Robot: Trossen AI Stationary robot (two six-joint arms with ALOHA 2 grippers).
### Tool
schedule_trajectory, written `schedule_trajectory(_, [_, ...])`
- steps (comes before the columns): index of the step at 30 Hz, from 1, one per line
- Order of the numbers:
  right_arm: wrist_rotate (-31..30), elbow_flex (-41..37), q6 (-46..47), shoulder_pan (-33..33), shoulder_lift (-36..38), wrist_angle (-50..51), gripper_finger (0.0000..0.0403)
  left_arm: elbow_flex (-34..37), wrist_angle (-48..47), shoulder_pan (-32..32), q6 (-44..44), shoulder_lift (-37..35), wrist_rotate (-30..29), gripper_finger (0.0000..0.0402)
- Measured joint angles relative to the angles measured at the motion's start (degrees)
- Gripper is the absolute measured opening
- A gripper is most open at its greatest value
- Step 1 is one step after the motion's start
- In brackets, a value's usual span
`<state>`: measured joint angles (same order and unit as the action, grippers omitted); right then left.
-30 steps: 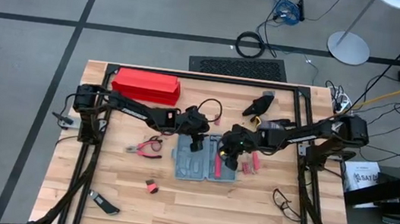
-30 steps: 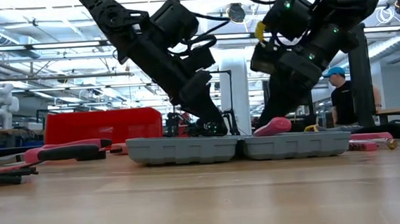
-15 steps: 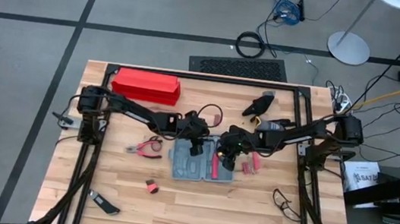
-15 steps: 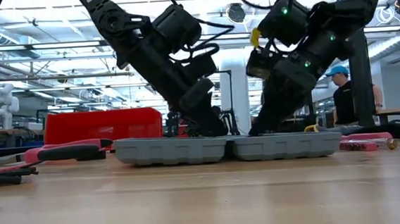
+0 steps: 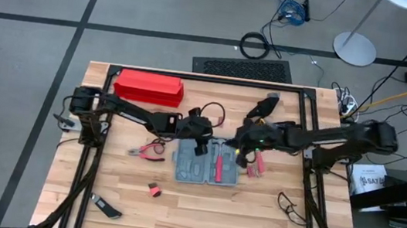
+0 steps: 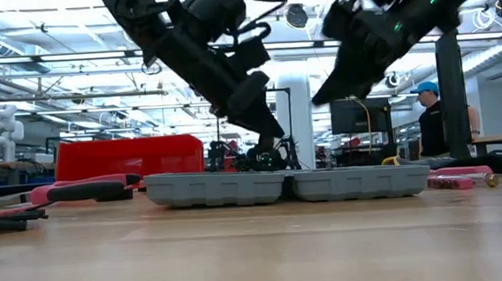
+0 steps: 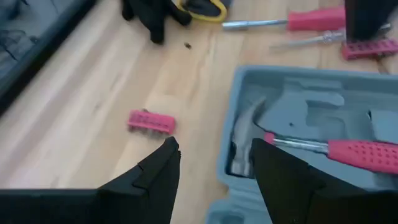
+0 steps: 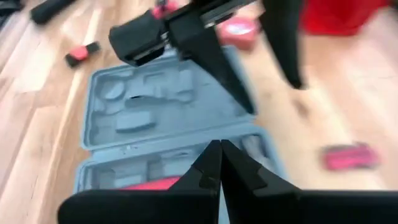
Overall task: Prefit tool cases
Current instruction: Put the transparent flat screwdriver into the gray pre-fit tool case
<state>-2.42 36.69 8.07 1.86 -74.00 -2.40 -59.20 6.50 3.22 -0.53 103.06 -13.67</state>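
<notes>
Hiding the tool case (image 5: 205,166) rear rim: left claw (image 5: 200,146).

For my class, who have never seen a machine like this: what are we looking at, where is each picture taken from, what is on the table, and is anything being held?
This is a robot with two dark arms at a wooden table. One picture looks straight down, one looks level across the tabletop, and two come from cameras on the arms' wrists. In the middle lies an open blue-grey tool case with a pink-handled hammer in one half. Around it lie a red box, pliers and small pink parts. The left gripper stands open at the case's far edge. The right gripper is shut, raised beside the case. Neither holds anything.
</notes>
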Motion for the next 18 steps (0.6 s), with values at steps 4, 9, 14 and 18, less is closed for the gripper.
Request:
schedule_trajectory(4, [-6.8,0.1,4.9,-0.1,11.4,16.3,0.0,0.0,-1.5,0.2,4.1,-2.5,-2.8,0.0201])
schedule_trajectory(9, [-8.1,0.1,17.6,-0.2,20.9,36.8,0.0,0.0,-7.1,2.0,7.8,-3.8,-5.9,0.0201])
schedule_trajectory(14, [-7.1,0.1,25.5,-1.6,21.1,49.2,0.0,0.0,-7.6,3.9,9.2,-4.2,-5.6,0.0201])
schedule_trajectory(18, [-1.8,0.1,26.4,-2.7,18.1,48.1,0.0002,0.0,-7.1,4.6,10.2,-4.2,-5.5,0.0201])
